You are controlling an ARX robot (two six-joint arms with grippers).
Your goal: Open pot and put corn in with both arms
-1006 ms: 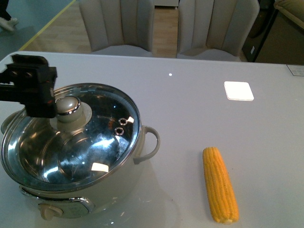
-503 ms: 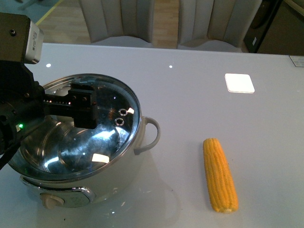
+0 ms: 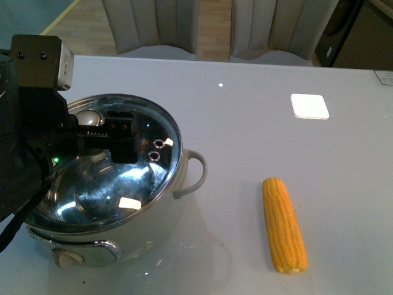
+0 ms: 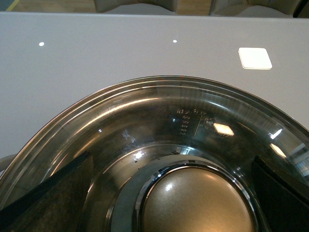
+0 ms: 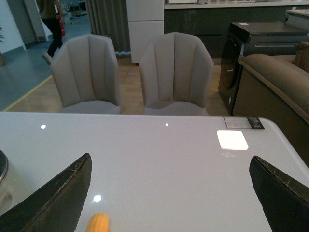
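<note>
Readable text: none that you can make out. Entries below are markings present but illegible.

1. Pot (image 3: pixel 156 224), inner wall, left wrist view: stamped fill scale (image 4: pixel 187 120), a column of figures beside a vertical line with a few characters above. Too blurred for you to read.
2. Counter (image 3: pixel 245 129), far right corner: sticker (image 3: pixel 385 77) with dark print. Too small for you to read in either the front or the right wrist view.

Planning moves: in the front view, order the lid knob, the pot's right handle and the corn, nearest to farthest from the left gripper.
1. Lid knob, between the left gripper's open fingers.
2. Pot's right handle, just right of the gripper.
3. Corn, far out to the right.
</note>
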